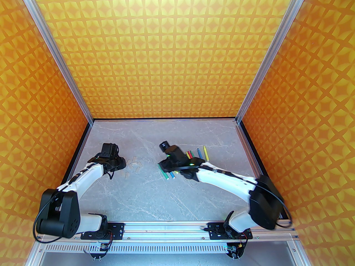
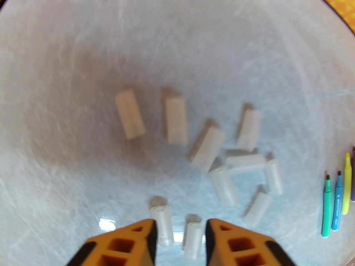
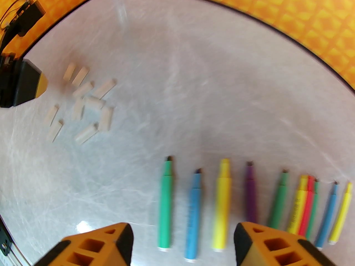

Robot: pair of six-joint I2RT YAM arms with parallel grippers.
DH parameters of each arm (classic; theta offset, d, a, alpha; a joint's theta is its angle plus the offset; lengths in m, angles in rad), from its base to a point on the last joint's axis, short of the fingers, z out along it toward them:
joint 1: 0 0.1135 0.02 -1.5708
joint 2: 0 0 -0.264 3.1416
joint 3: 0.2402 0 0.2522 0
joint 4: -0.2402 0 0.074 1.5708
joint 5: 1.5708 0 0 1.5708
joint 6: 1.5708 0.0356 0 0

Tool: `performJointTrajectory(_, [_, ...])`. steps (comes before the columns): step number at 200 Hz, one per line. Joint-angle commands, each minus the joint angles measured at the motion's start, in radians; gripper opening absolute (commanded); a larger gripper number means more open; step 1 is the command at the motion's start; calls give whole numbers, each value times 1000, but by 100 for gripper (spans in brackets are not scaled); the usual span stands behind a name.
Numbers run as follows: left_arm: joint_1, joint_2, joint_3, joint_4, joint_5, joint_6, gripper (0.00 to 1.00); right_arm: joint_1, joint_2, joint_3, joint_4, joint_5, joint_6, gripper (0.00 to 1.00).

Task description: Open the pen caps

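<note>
Left gripper [image 2: 180, 231]: hangs low over the near side of the pen caps [image 2: 216, 148], jaws parted partway, gripping nothing. Between its orange fingers [image 2: 133, 242], two caps flat on the table [image 2: 55, 65], one close against the inner edge of one finger, the other just beside the opposite finger; touching or not, cannot tell through the blur.

Pen caps: ten whitish stubs counted from the left wrist, all off their pens, scattered loosely on the left part of the grey marbled surface. Two apart at the far side, lying roughly parallel; a tighter knot of six off to one side, some touching; the last two under the jaws.

Right gripper [image 3: 183, 234]: stands wide open above the pens [image 3: 222, 204], holds nothing. Below and ahead of its fingers, ten uncapped pens in a rough row, tips pointing away from the wrist: green, blue, yellow, purple and green spaced apart, then yellow, red and green bunched together, then blue and yellow at the far end of the row. White plugs at the near ends.

From above: caps just right of the left gripper, pens around and partly under the right gripper, the two groups well apart, bare table between
</note>
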Motion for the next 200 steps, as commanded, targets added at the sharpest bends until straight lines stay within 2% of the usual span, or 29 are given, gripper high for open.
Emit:
performJointTrajectory(1, [14,-68,-12,111,-20,50,64,-81,-91,-71,37,60,-40,77])
performJointTrajectory(12, [18,-107,-50,190,-20,57,78,-131,-140,-121,81,75,-57,85])
performJointTrajectory(22, [26,-133,-76,243,-20,60,87,-169,-176,-165,120,107,-80,90])
performJointTrajectory(39, [45,-156,-101,306,-25,73,95,-234,-238,-232,183,166,-111,98])
performJointTrajectory(47, [52,-156,-109,331,-34,87,100,-267,-267,-267,224,185,-119,98])
performJointTrajectory(67, [65,-145,-133,391,-120,130,99,-352,-331,-373,365,226,-135,99])
performJointTrajectory(78, [72,-150,-165,452,-172,159,99,-384,-348,-428,453,303,-158,98])
performJointTrajectory(92, [85,-167,-231,563,-207,193,99,-430,-348,-481,548,365,-190,98])
performJointTrajectory(120, [117,-165,-376,840,-238,276,99,-521,-311,-531,654,386,-211,98])
performJointTrajectory(144, [128,-76,-507,1203,-252,320,99,-579,-250,-582,780,350,-211,98])
performJointTrajectory(155, [128,-20,-532,1318,-252,313,99,-599,-215,-617,856,313,-208,98])
performJointTrajectory(185, [128,123,-518,1445,-243,320,99,-615,-85,-667,1078,222,-201,99])
performJointTrajectory(191, [128,146,-511,1462,-233,331,99,-615,-70,-649,1067,216,-191,98])
performJointTrajectory(200, [128,135,-489,1393,-221,326,99,-624,-58,-633,1022,183,-150,98])
